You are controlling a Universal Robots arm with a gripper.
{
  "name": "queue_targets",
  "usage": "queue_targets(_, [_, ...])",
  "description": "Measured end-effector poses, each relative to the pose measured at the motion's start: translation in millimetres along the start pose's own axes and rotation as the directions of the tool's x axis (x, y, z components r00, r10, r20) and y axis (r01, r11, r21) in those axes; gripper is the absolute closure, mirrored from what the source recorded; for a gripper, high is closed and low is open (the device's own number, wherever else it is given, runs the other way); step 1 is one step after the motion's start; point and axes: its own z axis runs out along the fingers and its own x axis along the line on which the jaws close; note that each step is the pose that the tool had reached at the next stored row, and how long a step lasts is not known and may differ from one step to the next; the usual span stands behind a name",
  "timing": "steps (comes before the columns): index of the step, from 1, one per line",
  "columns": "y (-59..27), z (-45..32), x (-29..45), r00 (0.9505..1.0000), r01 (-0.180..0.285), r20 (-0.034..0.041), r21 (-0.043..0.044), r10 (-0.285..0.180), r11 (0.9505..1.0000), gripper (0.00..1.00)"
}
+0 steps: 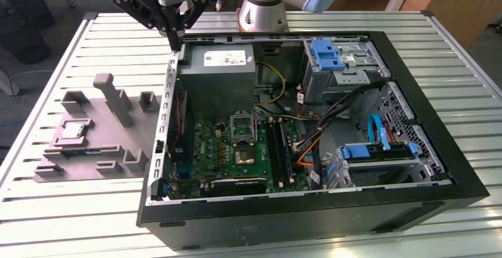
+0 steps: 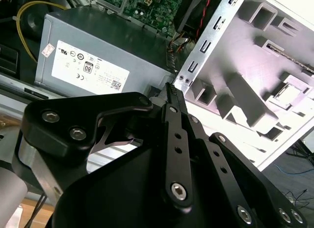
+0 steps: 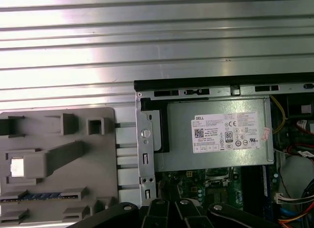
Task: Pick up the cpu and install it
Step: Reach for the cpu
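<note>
— Scanning exterior view L to R, where's the cpu (image 1: 73, 130)?
— Far L, lying flat in the grey tray (image 1: 90, 153) on the bench (image 1: 79, 211).
— Fingers (image 1: 174, 33)?
— Over the case's wall (image 1: 168, 105) by the PSU (image 1: 220, 84), pinched together, nothing betw. them. Cpu sits well apart, toward the exterior view's left & nearer the camera.
— Socket (image 1: 244, 152)?
— Further R, inside the case.

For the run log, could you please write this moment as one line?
gripper: jaws shut, empty | over: case edge beside power supply | cpu: in tray, outside case
</note>
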Motion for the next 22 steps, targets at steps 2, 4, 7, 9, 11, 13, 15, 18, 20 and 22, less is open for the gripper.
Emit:
queue_targets(2, [0.0, 0.0, 0.2, 1.0000, 0.000, 0.0000, 0.0000, 0.000, 1.0000, 0.89])
queue_targets(4, [0.0, 0.0, 0.3, 1.0000, 0.000, 0.0000, 0.0000, 0.000, 1.0000, 0.89])
queue_targets(7, [0.0, 0.0, 0.4, 1.0000, 0.000, 0.0000, 0.0000, 0.000, 1.0000, 0.89])
queue_targets(9, [-0.1, 0.0, 1.0, 1.0000, 0.000, 0.0001, 0.0000, 0.000, 1.0000, 0.89])
queue_targets(11, [-0.2, -0.1, 2.1, 1.0000, 0.000, 0.0000, 0.0000, 0.000, 1.0000, 0.89])
queue_targets(13, [-0.3, -0.1, 4.0, 1.0000, 0.000, 0.0001, -0.0001, 0.000, 1.0000, 0.89])
queue_targets(15, [-0.5, -0.2, 6.0, 1.0000, 0.000, 0.0000, 0.0000, 0.000, 1.0000, 0.89])
queue_targets(18, [-0.6, -0.2, 8.5, 1.0000, 0.000, 0.0000, -0.0001, 0.000, 1.0000, 0.89])
queue_targets(20, [-0.8, -0.2, 10.0, 1.0000, 0.000, 0.0000, 0.0000, 0.000, 1.0000, 0.89])
queue_targets(22, [-0.9, -0.3, 11.4, 1.0000, 0.000, 0.0000, 0.0000, 0.000, 1.0000, 0.89])
